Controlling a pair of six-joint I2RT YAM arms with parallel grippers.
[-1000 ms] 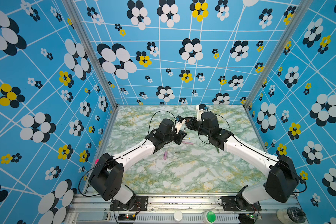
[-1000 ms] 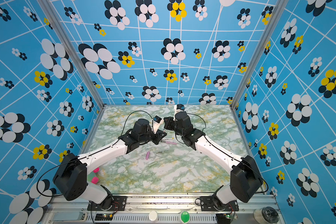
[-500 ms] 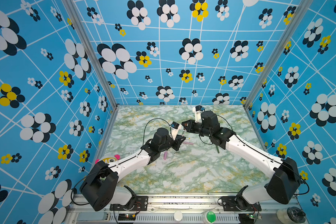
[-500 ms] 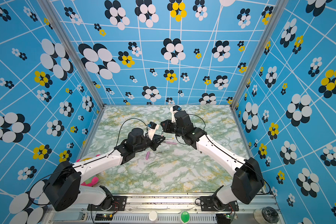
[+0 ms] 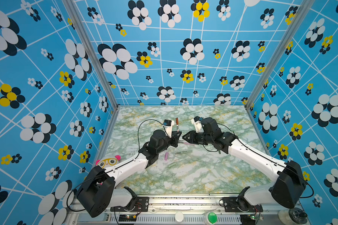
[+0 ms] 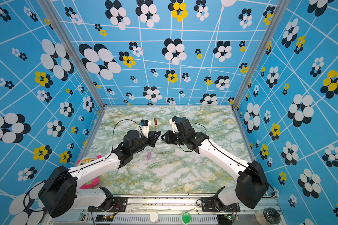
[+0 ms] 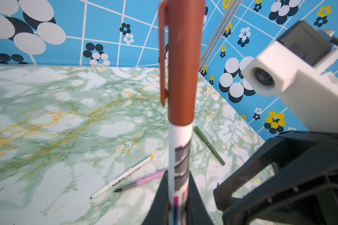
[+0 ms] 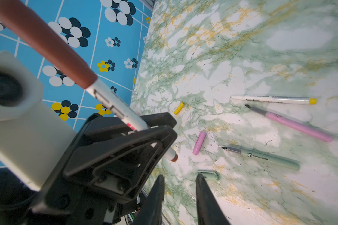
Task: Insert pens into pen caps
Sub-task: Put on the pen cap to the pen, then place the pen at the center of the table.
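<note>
Marble table [image 5: 203, 175]: pens and caps lie near centre.
My left gripper [image 5: 177, 135]: clamped on the brown pen [image 7: 180, 148], upright, brown cap [image 7: 181, 68] seated.
My right gripper [image 8: 180, 177]: empty, jaws slightly apart, at three o'clock of my left.
Done: brown; dark green pen [image 7: 209, 145] looks capped.
Left: yellow pen [image 8: 273, 99], pink pen [image 8: 299, 125], pale green pen [image 8: 265, 158]; yellow cap [image 8: 179, 108], pink cap [image 8: 199, 143], pale green cap [image 8: 209, 173] loose.

A bespectacled plush toy [image 5: 107, 162] sits at the edge of the marbled table [image 5: 203, 176].

A capped pen [image 5: 177, 124] sticks up from the left end effector [image 5: 178, 135]; pens [image 8: 299, 126] and caps [image 8: 199, 143] lie below.
</note>
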